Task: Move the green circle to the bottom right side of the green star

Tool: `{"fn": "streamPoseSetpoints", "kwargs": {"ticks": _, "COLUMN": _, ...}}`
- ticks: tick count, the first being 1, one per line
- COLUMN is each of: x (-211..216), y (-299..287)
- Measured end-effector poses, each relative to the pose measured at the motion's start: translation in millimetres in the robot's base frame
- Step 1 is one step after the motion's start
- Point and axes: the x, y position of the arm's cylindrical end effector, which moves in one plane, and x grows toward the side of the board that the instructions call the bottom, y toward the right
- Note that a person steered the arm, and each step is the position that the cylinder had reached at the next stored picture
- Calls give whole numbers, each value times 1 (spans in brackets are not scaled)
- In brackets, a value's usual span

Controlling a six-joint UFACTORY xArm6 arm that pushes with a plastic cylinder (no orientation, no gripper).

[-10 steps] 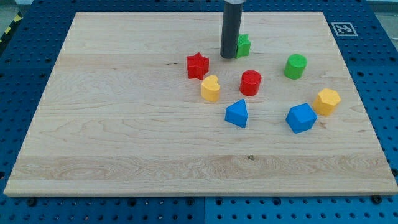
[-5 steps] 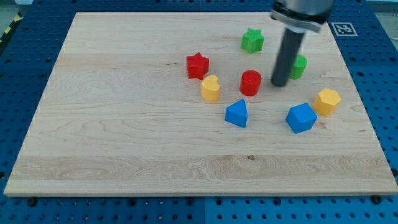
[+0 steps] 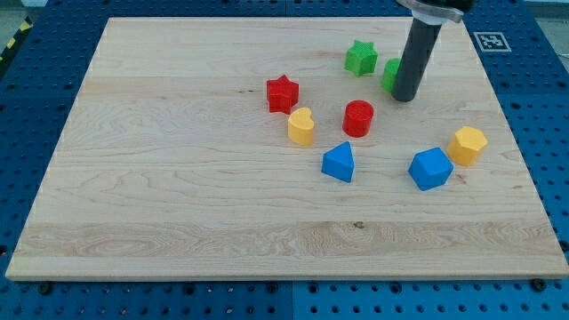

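Note:
The green star [image 3: 360, 58] lies near the view's top, right of centre. The green circle [image 3: 390, 75] sits just to its lower right, mostly hidden behind my dark rod; only its left edge shows. My tip [image 3: 404, 97] rests on the board against the green circle's right and lower side. The circle and the star are a small gap apart.
A red star [image 3: 282, 93], a yellow heart-like block [image 3: 300, 126] and a red circle [image 3: 358, 117] lie left and below my tip. A blue block [image 3: 339, 162], another blue block [image 3: 430, 168] and a yellow hexagon [image 3: 467, 145] lie lower down. The wooden board [image 3: 178, 196] ends in blue pegboard.
My tip moved from beside the green star to the right, then came behind the green circle and pushed it up and left, close to the star's lower right.

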Motion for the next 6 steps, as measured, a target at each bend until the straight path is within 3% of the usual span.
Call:
{"fn": "streamPoseSetpoints", "kwargs": {"ticks": 1, "x": -8, "y": 1}}
{"fn": "streamPoseSetpoints", "kwargs": {"ticks": 2, "x": 8, "y": 37}}
{"fn": "streamPoseSetpoints", "kwargs": {"ticks": 4, "x": 59, "y": 55}}
{"fn": "streamPoseSetpoints", "kwargs": {"ticks": 5, "x": 65, "y": 82}}
{"fn": "streamPoseSetpoints", "kwargs": {"ticks": 6, "x": 66, "y": 161}}
